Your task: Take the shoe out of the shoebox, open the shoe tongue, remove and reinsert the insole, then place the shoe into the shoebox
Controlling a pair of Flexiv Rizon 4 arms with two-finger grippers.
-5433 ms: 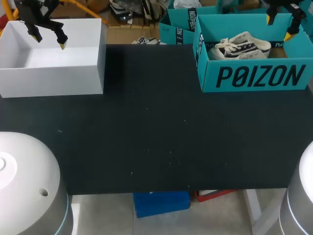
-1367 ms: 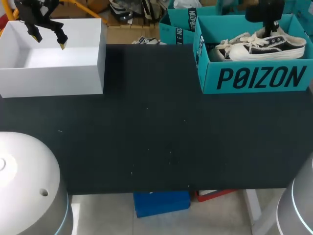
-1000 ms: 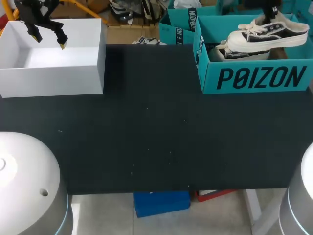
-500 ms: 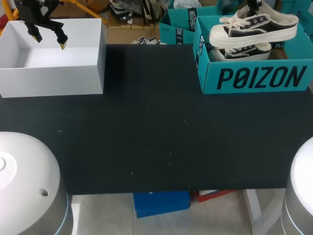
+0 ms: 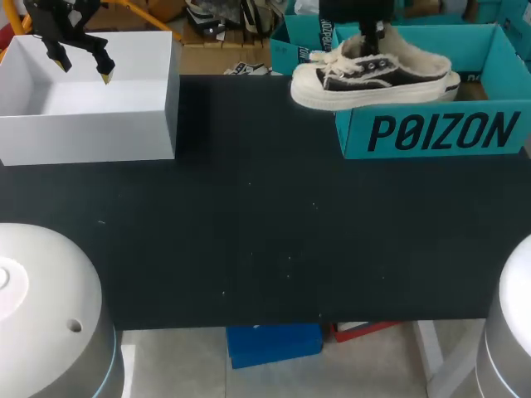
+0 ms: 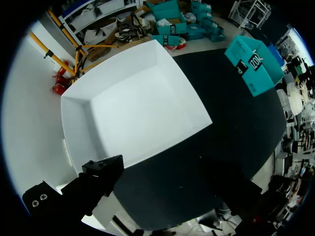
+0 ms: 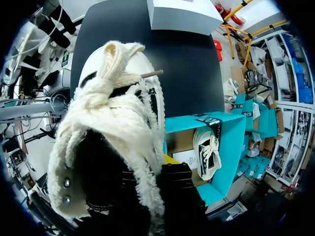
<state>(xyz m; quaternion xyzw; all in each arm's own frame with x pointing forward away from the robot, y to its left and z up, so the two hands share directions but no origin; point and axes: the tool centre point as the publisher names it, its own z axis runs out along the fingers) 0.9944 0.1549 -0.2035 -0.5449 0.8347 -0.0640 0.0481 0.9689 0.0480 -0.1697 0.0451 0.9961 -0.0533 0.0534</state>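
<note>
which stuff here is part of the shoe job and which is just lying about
Job: shoe, gripped by the right claw; teal shoebox.
Lying about: white box; second shoe inside the shoebox.

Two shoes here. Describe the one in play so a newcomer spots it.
Find the teal shoebox at the table's far right. A black shoe with a cream sole hangs over its left wall, gripped by the right pincer. Its twin lies inside the box; this one is airborne.
</note>
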